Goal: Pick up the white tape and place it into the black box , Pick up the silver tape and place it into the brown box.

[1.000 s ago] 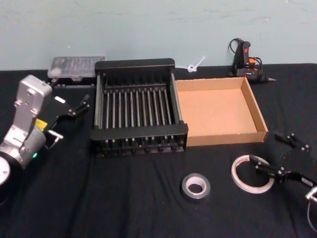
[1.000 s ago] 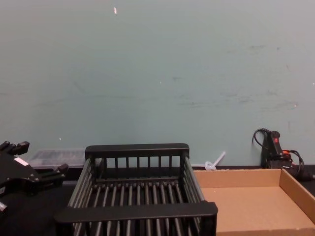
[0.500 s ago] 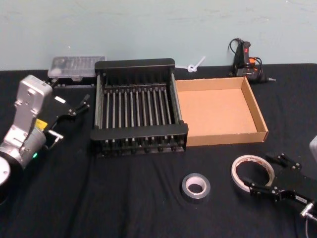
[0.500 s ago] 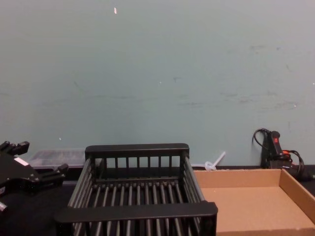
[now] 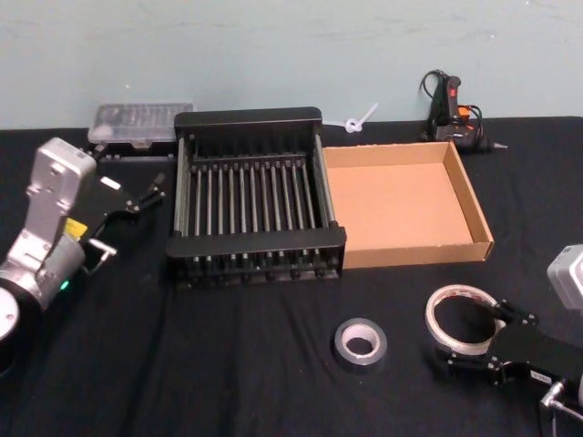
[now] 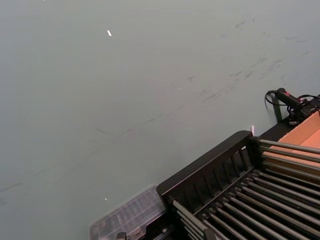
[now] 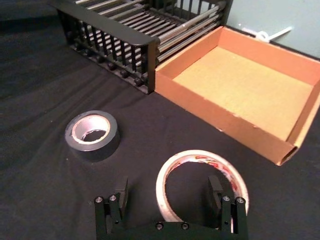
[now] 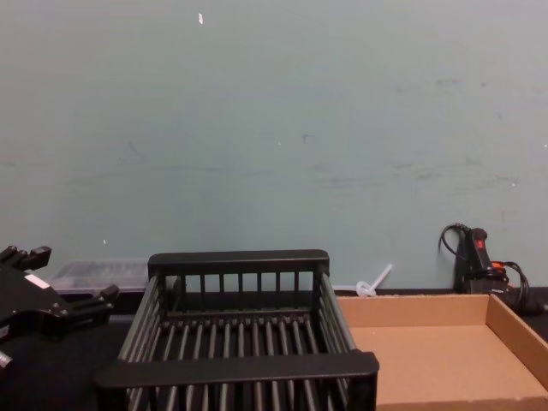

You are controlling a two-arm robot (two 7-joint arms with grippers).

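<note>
Right gripper (image 5: 476, 341), jaws spread wide, straddling the white tape (image 5: 465, 319) beside the silver tape (image 5: 359, 341); left gripper (image 5: 137, 196) parked open.

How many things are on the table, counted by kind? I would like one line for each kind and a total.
Tape rolls: 2, the white tape and the silver tape
Open boxes: 2, the black box and the brown box
Clear plastic case: 1
Glue gun: 1
White plastic piece: 1
Total: 7
</note>
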